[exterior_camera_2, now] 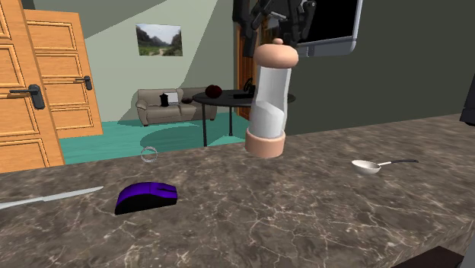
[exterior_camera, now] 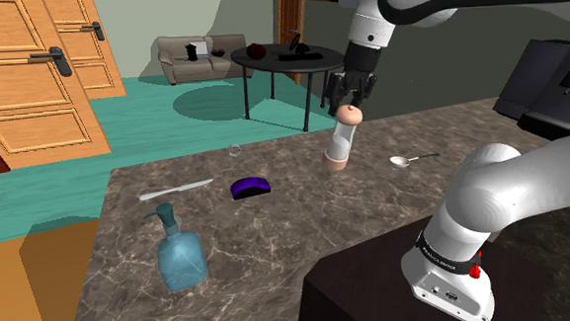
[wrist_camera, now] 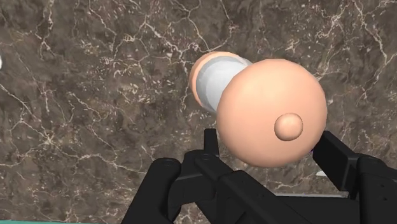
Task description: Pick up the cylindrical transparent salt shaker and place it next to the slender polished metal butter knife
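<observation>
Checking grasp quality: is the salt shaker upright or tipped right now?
Slightly tipped. The salt shaker hangs from the tool by its cap, base offset toward the shoulder view's left.

Readable writing: none that I can make out.
Arm's black band [exterior_camera: 437, 251]: pale marks, well below the pincer [exterior_camera: 351, 92] and close to the stand [exterior_camera: 378, 291], too small to read.
Salt shaker [exterior_camera: 341, 140] in the pincer: no legible label.
Wall picture [exterior_camera_2: 159, 39], far beyond the pincer: landscape, no legible words.
</observation>
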